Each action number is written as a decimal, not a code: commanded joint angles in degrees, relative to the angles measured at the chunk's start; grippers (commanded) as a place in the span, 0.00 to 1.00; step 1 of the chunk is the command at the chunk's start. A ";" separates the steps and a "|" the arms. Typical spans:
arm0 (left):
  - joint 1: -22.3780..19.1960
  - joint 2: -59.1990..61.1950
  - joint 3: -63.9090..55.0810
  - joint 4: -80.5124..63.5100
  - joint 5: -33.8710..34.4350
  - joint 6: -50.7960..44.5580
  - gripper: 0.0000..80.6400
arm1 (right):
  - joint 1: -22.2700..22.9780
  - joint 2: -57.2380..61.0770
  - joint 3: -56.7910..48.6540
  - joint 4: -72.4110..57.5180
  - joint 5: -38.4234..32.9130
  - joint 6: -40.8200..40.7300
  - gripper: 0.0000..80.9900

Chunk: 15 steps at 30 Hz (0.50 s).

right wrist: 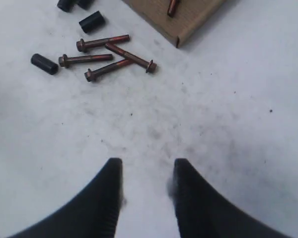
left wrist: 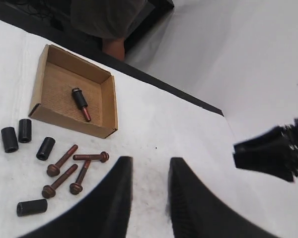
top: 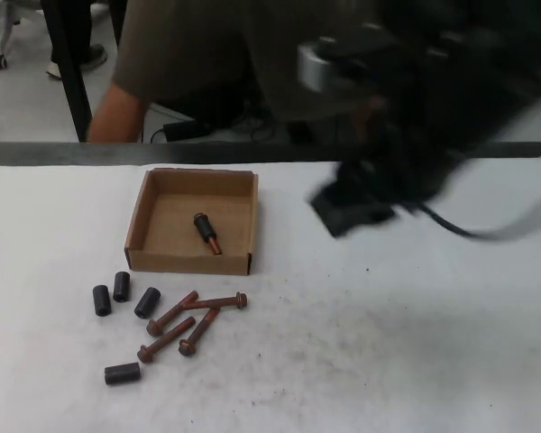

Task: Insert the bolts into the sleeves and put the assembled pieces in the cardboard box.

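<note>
Both my grippers are empty. The left gripper (left wrist: 150,163) and the right gripper (right wrist: 147,163) each have their fingers parted by a modest gap and touch nothing, hanging over bare bench (top: 388,343).

Four loose bolts (top: 171,313) lie crossed in a small heap. I judge them stiff, dense for their size and apt to roll on the round shank, so I'd pinch one across the shank just below the flanged head. The present gap looks ample for that.

In the high view, three sleeves (top: 121,286) lie on their sides at ten o'clock from the heap, and a fourth (top: 122,373) at seven. They look light, smooth and ready to roll, so I'd take one across its body.

The cardboard box (top: 189,262) sits at twelve o'clock, with one assembled piece (top: 205,231) already inside.
</note>
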 commanded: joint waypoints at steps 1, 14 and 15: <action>0.15 -0.37 0.13 -0.66 -0.87 0.33 0.30 | 0.92 -8.60 7.37 -0.84 -0.13 3.13 0.41; 0.15 -0.37 3.29 -0.87 -1.53 -0.09 0.30 | 1.71 -36.09 26.74 -0.84 0.26 15.50 0.41; 0.15 -0.37 3.29 -1.00 -1.38 -0.09 0.30 | 1.71 -36.36 26.91 -0.84 0.26 15.49 0.41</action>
